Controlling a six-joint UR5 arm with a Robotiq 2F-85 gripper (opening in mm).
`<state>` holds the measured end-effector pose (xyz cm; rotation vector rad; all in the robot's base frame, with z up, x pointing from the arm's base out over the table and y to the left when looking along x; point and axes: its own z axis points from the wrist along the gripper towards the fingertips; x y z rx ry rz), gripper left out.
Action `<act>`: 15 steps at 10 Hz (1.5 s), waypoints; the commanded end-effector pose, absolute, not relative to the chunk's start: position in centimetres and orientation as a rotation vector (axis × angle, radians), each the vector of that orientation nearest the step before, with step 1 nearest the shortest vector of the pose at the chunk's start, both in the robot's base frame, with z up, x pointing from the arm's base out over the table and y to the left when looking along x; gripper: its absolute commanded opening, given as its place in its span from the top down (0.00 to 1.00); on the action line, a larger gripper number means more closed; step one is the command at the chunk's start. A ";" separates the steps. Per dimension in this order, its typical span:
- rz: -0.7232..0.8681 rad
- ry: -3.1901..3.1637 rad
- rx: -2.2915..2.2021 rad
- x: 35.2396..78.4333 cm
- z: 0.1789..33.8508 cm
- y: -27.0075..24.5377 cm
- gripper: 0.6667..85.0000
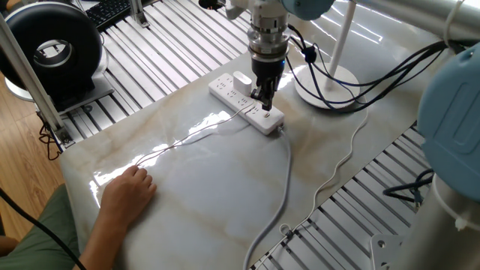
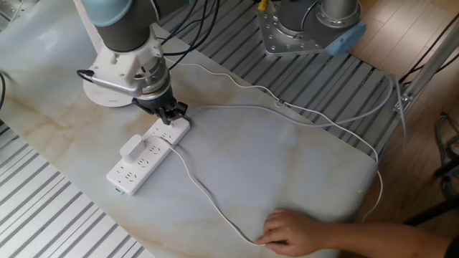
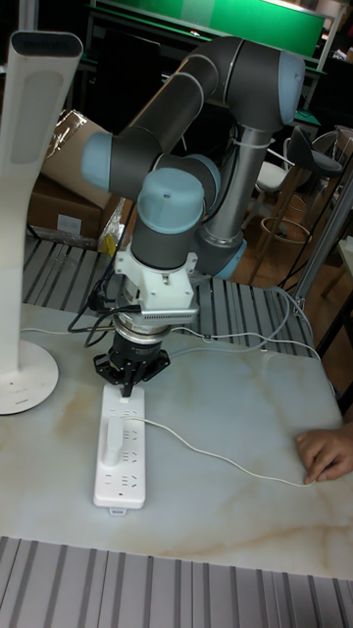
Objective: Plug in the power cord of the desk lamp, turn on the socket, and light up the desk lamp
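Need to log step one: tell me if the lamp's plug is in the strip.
In: the plug sits seated on the power strip.

I am seeing one socket, one desk lamp, one power cord, one black fan, and one person's hand.

Socket as landmark, flat on the table. Plug seated on socket, mid-length. Gripper directly above socket's cable end. Lamp just beyond that end, base on table. Cord trailing from socket to a hand at table's edge. Fan well apart, off the table.
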<state>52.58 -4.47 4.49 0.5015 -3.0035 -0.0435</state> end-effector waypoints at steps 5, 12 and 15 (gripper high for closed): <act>-0.103 -3.022 0.448 52.7 3.5 -4.1 1.00; -0.127 -3.030 0.438 52.9 2.7 -4.0 1.00; -0.126 -3.034 0.441 53.1 2.7 -3.9 1.00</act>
